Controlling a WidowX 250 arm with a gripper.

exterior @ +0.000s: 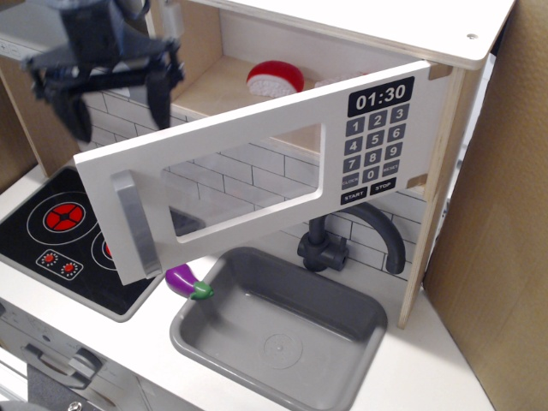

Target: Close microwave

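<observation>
— Where does the toy wooden microwave with the wide white door [257, 184] stand?

— It sits in the upper shelf of the play kitchen, above the grey plastic sink basin [282, 330] and the dark grey curved tap [355, 235]. Its door hangs wide open, swung out toward the camera, with the grey vertical bar handle [135, 224] at its free left end and the black keypad reading 01:30 [377, 141] near the hinge on the right.

— And the black pincer [116, 107]?

— It hovers at the upper left, above and just behind the door's free top corner. Its two dark fingers [158, 96] point downward and stand well apart, holding nothing. It does not touch the door.

— What lies inside the microwave?

— A red and white round toy [274, 80] rests on the wooden floor of the cavity, seen over the door's top edge.

— Anything else nearby?

— A small purple toy aubergine with a green stem [188, 281] lies on the white table just left of the sink. The black stovetop with red rings [60, 227] is below the pincer, partly hidden by the door.
</observation>
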